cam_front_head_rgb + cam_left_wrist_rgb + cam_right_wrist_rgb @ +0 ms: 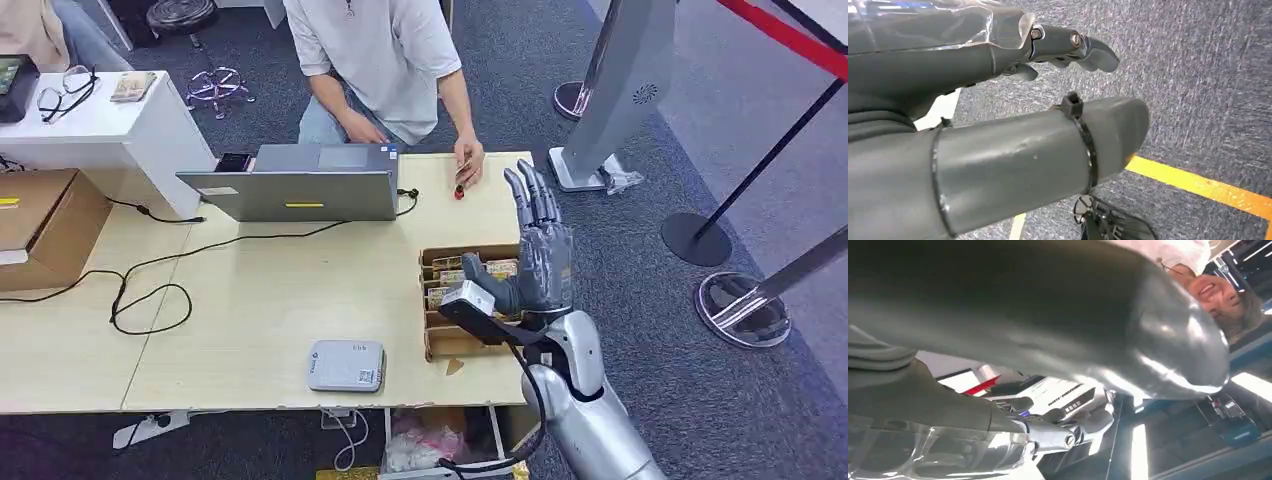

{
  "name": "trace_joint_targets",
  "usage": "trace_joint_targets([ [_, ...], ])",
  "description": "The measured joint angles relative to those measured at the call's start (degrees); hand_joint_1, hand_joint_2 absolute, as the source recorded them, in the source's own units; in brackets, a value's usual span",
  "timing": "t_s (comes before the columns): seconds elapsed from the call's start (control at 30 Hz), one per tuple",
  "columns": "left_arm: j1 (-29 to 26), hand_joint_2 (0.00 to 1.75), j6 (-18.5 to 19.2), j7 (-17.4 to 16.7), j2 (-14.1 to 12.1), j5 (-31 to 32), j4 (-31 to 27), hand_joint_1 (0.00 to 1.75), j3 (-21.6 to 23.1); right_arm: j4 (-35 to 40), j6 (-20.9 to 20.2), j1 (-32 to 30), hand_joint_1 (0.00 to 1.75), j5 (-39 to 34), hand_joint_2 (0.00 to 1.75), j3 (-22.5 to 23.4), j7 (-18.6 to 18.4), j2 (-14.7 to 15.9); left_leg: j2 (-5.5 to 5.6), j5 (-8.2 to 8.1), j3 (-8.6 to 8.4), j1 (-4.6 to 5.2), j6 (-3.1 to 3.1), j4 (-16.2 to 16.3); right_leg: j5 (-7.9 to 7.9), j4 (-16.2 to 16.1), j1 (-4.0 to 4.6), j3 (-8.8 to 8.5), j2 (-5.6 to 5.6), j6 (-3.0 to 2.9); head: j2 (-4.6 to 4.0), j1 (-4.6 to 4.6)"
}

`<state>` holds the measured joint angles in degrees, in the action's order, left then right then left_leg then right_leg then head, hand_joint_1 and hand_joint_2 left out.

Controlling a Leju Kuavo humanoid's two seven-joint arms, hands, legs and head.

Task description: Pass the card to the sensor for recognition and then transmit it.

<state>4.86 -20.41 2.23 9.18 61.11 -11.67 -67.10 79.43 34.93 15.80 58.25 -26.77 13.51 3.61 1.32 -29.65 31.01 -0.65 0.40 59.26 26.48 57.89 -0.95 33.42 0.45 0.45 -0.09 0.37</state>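
My right hand [540, 250] hovers over the right end of the wooden card box [440, 345], fingers straight and apart, pointing at the person across the table; I see no card in it. The box holds several cards [450, 277] standing in slots. The grey-white sensor [345, 365] lies flat near the table's front edge, left of the box. A person's hand [468, 160] rests on the table's far edge, with a small red thing [459, 192] just below it. In the right wrist view the fingers [1068, 432] hold nothing. My left hand [998, 115] hangs over carpet, empty.
An open laptop [305, 190] stands at the far middle of the table, black cables [150, 290] trailing left. A cardboard box [40, 225] sits at the left. A white kiosk [625, 90] and barrier posts [745, 305] stand right of the table.
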Motion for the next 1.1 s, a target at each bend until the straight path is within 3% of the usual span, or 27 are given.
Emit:
trace_joint_targets([
  [0.1, 0.0, 0.00, 0.1, -0.3, 0.4, 0.4, 0.0, 0.00, 0.0, 1.4, -1.0, -2.0, 0.00, 1.2, 0.00, 0.0, -0.9, 0.3, 0.00, 0.00, 0.02, 0.00, 0.00, 0.0, 0.00, 0.0, 0.00, 0.00, 0.00, 0.00, 0.00, -0.02],
  [0.13, 0.0, 0.00, 0.1, -0.3, 0.5, 0.6, 0.0, 0.00, 0.0, 1.6, -1.9, -2.5, 0.00, 2.1, 1.75, 0.0, -1.5, 0.4, 0.00, 0.00, 0.02, 0.00, 0.00, 0.0, 0.00, 0.0, 0.00, 0.00, 0.00, 0.00, 0.00, 0.00],
  [0.2, 0.0, 0.00, 0.1, 0.1, 0.5, 0.6, 0.0, 0.00, 0.0, 1.6, -5.2, -3.1, 0.00, 5.0, 1.75, 0.0, -3.3, 0.6, -0.02, -0.01, 0.02, 0.00, 0.00, 0.0, 0.00, 0.0, 0.00, 0.02, 0.01, 0.00, 0.00, 0.00],
  [0.4, 0.0, 0.00, 1.0, 2.0, 0.5, 1.7, 0.0, 0.00, 0.0, 1.2, -9.5, -3.3, 0.00, 7.8, 1.75, 0.0, -4.4, 1.4, -0.01, 0.00, 0.02, 0.00, 0.00, 0.0, 0.00, 0.0, 0.00, 0.01, 0.00, 0.00, 0.00, -0.02],
  [0.6, 0.0, 0.00, 1.4, 2.8, 0.3, 2.0, 0.0, 0.00, 0.0, -0.4, -11.2, -3.3, 0.00, 6.3, 1.75, -0.1, -4.3, 3.5, -0.01, 0.00, 0.03, 0.01, 0.00, 0.0, 0.00, 0.0, -0.01, 0.01, 0.00, 0.00, 0.00, 0.00],
  [0.93, -0.1, 0.00, 1.4, 1.0, 0.1, 2.6, 0.0, 0.00, 0.0, 0.0, -12.4, -4.7, 0.00, 5.2, 1.75, -0.7, -4.5, 7.0, 0.00, -0.01, 0.04, 0.01, 0.00, 0.0, 0.00, 0.0, -0.01, 0.01, -0.01, 0.00, 0.00, 0.00],
  [1.1, -0.3, 0.00, 1.7, 0.5, 0.1, 2.8, 0.0, 0.00, 0.0, 2.7, -16.9, -6.3, 0.00, 4.7, 1.75, -1.5, -5.7, 9.9, -0.01, -0.01, 0.04, 0.01, 0.00, 0.0, 0.00, 0.0, -0.01, 0.01, 0.00, 0.00, 0.00, -0.02],
])
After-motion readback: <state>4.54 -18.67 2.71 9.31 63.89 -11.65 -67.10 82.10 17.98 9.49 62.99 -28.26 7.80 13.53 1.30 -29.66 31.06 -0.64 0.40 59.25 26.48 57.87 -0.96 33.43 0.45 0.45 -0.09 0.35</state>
